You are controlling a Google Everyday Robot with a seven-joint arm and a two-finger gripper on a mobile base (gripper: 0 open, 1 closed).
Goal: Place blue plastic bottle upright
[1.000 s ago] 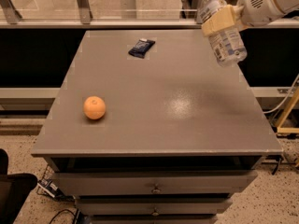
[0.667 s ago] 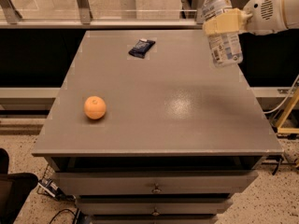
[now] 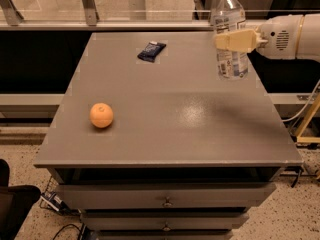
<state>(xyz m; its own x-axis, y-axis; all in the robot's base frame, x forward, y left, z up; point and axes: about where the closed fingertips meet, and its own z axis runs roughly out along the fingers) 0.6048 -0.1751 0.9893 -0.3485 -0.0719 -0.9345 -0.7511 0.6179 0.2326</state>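
Note:
The blue plastic bottle point(image 3: 230, 34) is clear with a white cap and a white label. It is held upright at the right side of the grey table point(image 3: 170, 129), near its right edge, its base clear of the tabletop. My gripper point(image 3: 233, 40) reaches in from the right and is shut around the bottle's middle, its cream fingers point(image 3: 235, 40) crossing the label. The white arm point(image 3: 290, 36) extends off the right edge of the view.
An orange point(image 3: 101, 115) lies on the table's left front. A small dark blue snack packet point(image 3: 151, 51) lies at the back centre. Drawers point(image 3: 165, 199) sit below the tabletop. A glass railing point(image 3: 90, 4) runs behind the table.
The bottle has turned from tilted to upright in my gripper, and my gripper has levelled out. The orange and the packet have not moved.

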